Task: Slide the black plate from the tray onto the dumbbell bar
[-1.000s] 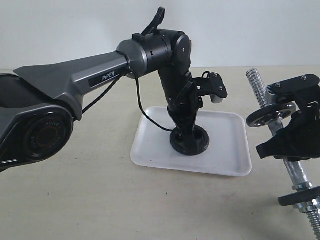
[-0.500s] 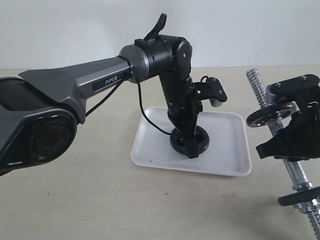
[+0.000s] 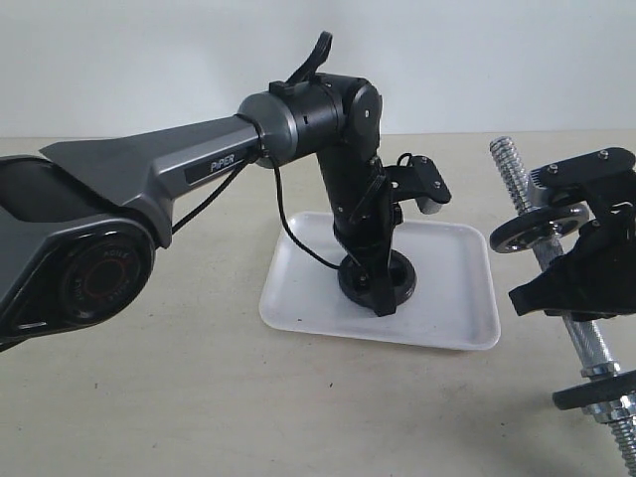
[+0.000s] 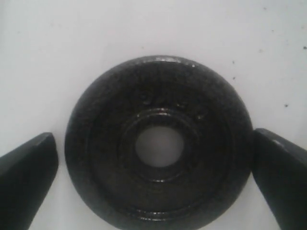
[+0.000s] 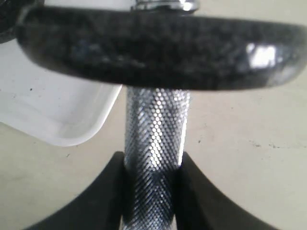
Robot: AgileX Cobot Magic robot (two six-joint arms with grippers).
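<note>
The black plate (image 3: 404, 274) lies flat in the white tray (image 3: 452, 308). My left gripper (image 3: 382, 290) points down over it and is open. In the left wrist view the plate (image 4: 105, 143) fills the space between the two fingers (image 4: 29, 167), which stand at its opposite edges; I cannot tell whether they touch it. The dumbbell bar (image 3: 596, 343) stands tilted at the right, its threaded end (image 3: 510, 164) up. My right gripper (image 3: 571, 283) is shut on its knurled shaft (image 5: 156, 124), just below a black disc (image 5: 158, 45).
A second black disc (image 3: 596, 390) sits low on the bar above a steel nut. The tray's corner (image 5: 53, 110) lies close beside the bar. The left arm's cable (image 3: 293, 234) hangs over the tray's left side. Beige tabletop surrounds everything.
The left arm's gripper has come down lower round the plate. The right arm and the bar have not moved.
</note>
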